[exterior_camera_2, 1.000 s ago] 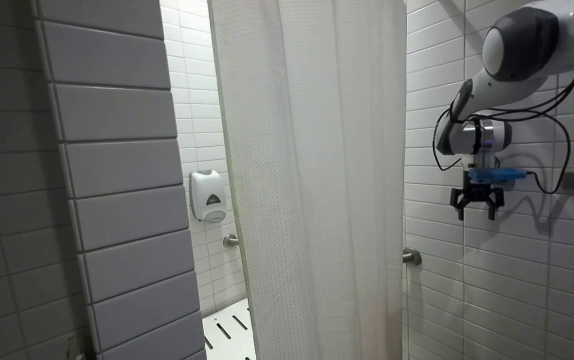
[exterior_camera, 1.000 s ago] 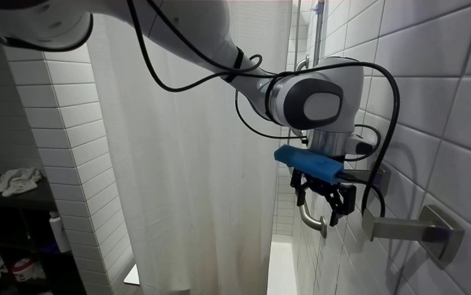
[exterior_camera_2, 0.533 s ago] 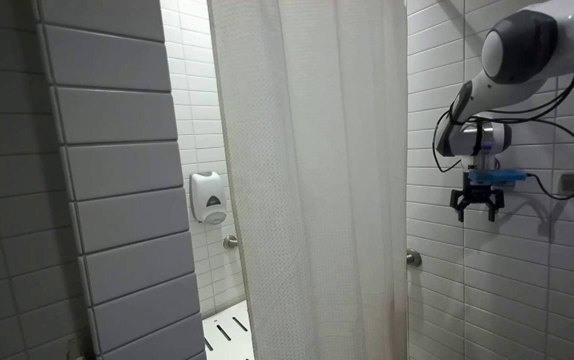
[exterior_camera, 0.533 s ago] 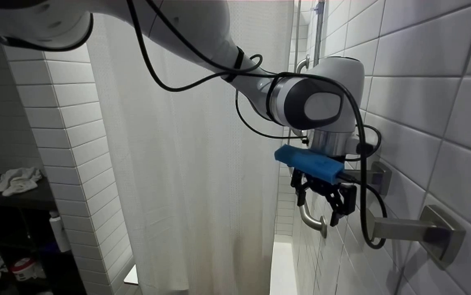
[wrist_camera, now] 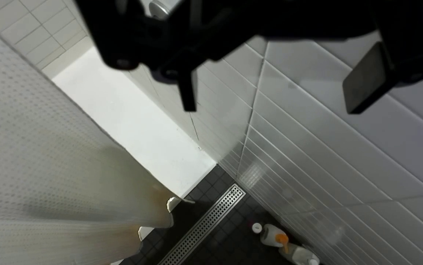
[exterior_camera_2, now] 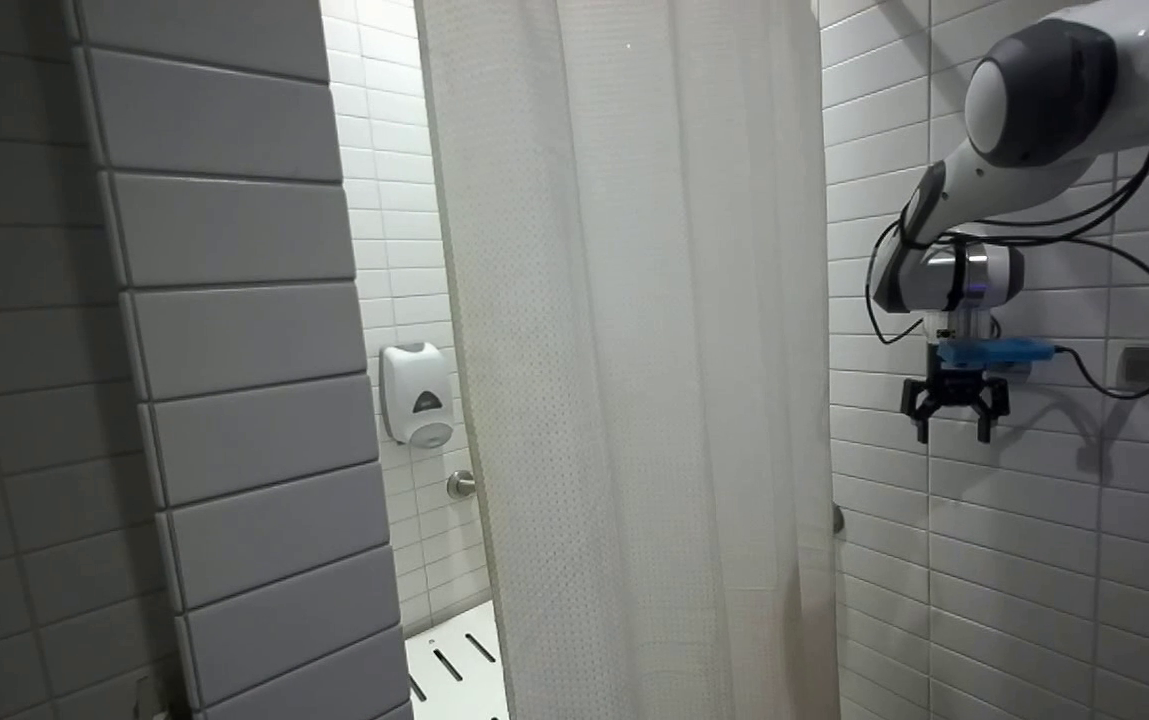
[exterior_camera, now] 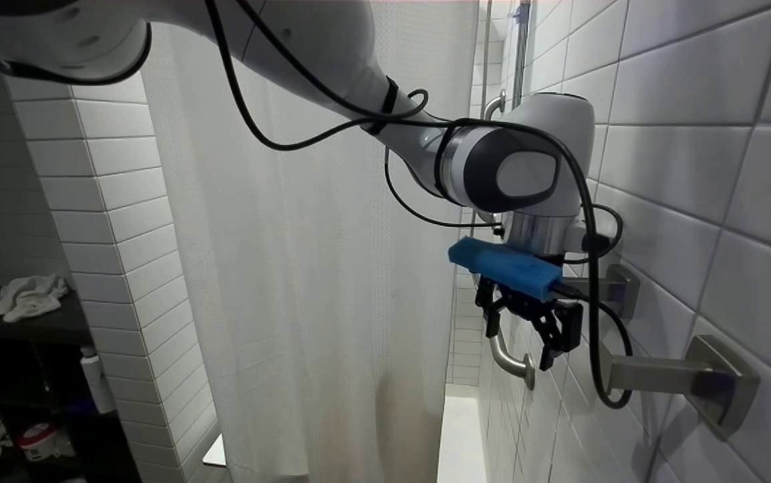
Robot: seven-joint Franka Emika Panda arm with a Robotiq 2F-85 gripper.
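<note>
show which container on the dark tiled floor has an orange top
In the wrist view, the middle pale bottle; the small round white item and white-capped pale bottle flank it, neither orange-topped.

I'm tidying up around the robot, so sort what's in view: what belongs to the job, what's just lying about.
Likely the job's: open, empty fingers; shower curtain nearby, not touching them.
Just lying about: bottles on the floor; white cloth on the dark shelf; red-and-white tub below.
</note>
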